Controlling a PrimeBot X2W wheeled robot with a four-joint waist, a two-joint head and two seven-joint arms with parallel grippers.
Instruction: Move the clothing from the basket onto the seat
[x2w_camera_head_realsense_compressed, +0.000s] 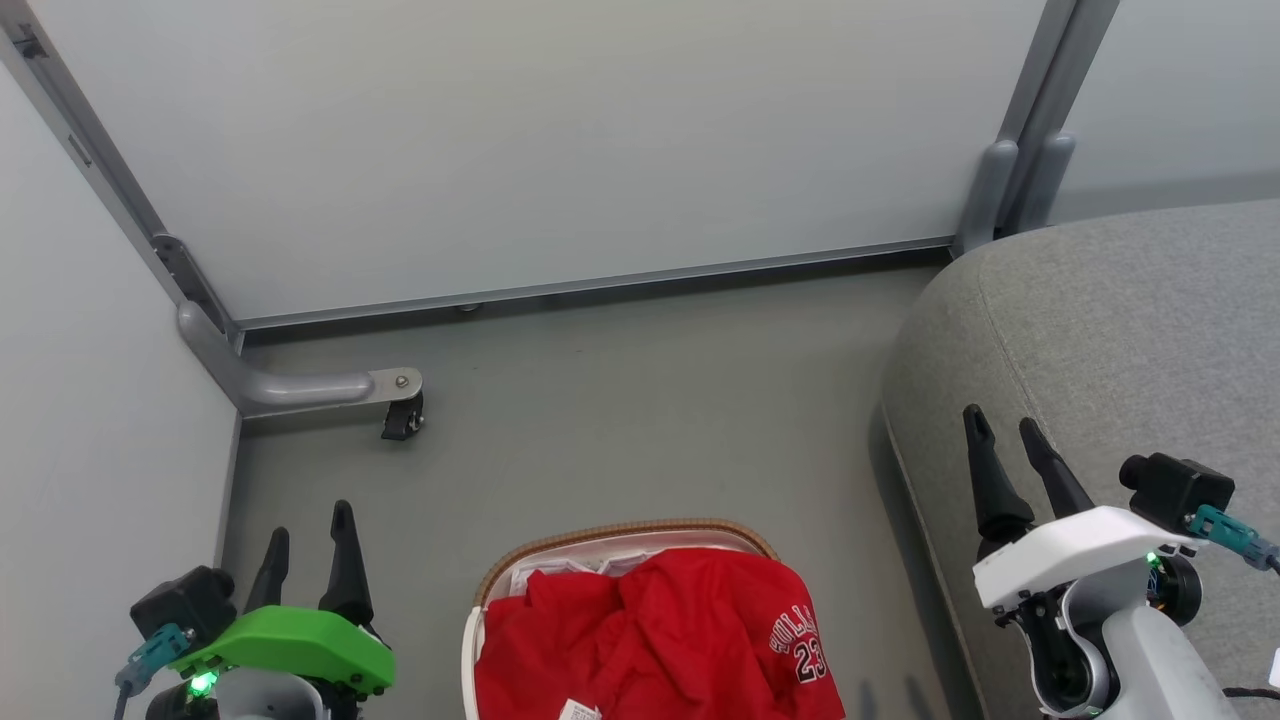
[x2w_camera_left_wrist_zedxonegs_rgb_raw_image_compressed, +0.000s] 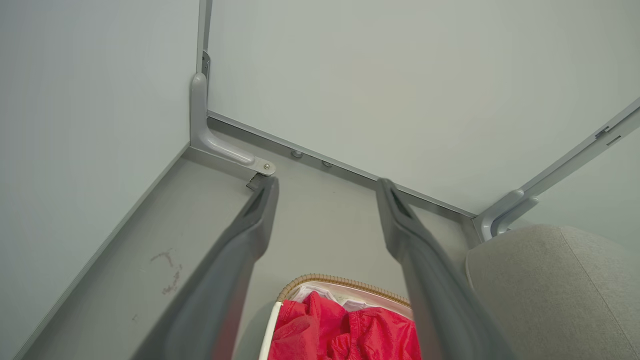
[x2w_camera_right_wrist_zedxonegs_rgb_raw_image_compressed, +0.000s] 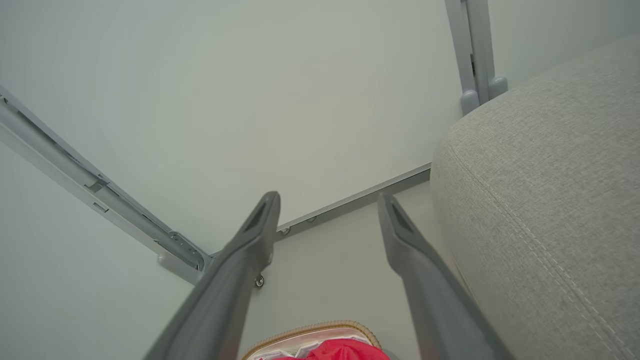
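Red clothing (x2w_camera_head_realsense_compressed: 660, 640) heaped in the basket (x2w_camera_head_realsense_compressed: 620, 530), both grippers empty and spread.
The clothing lies piled in the basket on the floor (x2w_camera_head_realsense_compressed: 620, 400), its "BULLS 23" print at the right. The left gripper (x2w_camera_head_realsense_compressed: 311, 522) hangs left of the basket, and the right gripper (x2w_camera_head_realsense_compressed: 1001, 420) hangs over the edge of the grey seat (x2w_camera_head_realsense_compressed: 1120, 330). Both have jaws apart, holding nothing.

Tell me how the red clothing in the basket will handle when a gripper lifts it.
Probably floppy: the red clothing lies crumpled in soft folds, so it should drape and hang from a pinch. Likely light, being thin fabric. It is heaped together and spills over the basket rim, so one pull may drag more than one piece.
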